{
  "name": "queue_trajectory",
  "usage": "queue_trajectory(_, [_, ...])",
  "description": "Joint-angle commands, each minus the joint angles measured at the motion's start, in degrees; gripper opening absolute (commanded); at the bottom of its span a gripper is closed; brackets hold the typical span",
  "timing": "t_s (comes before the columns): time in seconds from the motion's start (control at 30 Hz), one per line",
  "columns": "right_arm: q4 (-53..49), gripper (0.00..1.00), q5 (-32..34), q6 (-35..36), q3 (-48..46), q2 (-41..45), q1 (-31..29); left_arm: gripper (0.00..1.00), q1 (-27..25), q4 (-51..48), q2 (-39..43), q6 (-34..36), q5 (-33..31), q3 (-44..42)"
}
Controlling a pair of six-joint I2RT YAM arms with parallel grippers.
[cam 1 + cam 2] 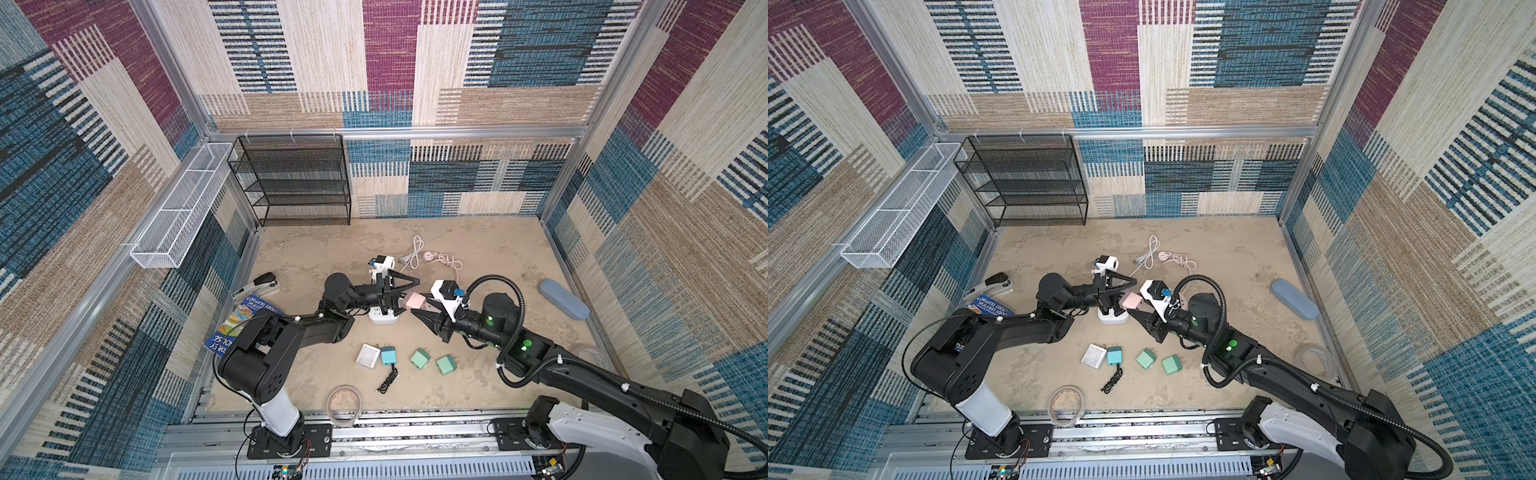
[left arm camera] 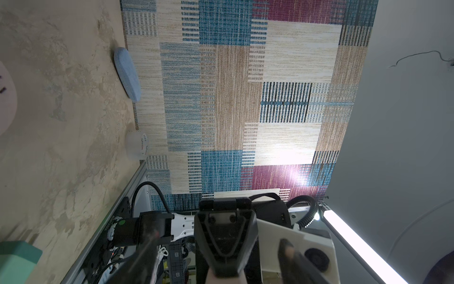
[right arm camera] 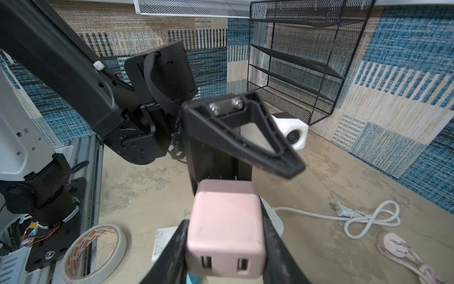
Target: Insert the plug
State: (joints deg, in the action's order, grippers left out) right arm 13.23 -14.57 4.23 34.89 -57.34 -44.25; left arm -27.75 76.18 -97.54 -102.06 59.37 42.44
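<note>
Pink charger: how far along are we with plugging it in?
Done: the pink charger is off the table, clamped in the right gripper. In hand: it hangs above the white socket block, facing the open left gripper. Still to do: lowering it and pushing its prongs into a socket; it is not plugged in yet.

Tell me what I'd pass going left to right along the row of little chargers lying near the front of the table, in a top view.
White charger → blue charger → green charger → second green charger.

Upside-down "TERRY DENTON" and partial "ORY", "OUSE" on blue book (image 1: 246, 315) cover.
</note>
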Motion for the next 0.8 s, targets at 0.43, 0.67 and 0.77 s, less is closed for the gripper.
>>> queue_trajectory(0.43, [-26.6,0.00,15.1,-19.8,14.4,-4.5,5.5,1.00,7.7,-96.6,11.4,69.5,-24.5,26.4])
queue_trajectory(0.67, [-41.3,0.00,9.7,-24.0,29.9,-14.2,10.8,1.00,6.5,-107.8,13.1,77.7,-41.4,28.9])
queue_trajectory(0.77, [-45.6,0.00,9.1,-23.6,34.4,-17.2,13.2,1.00,5.2,-110.6,12.5,78.4,-43.6,29.6])
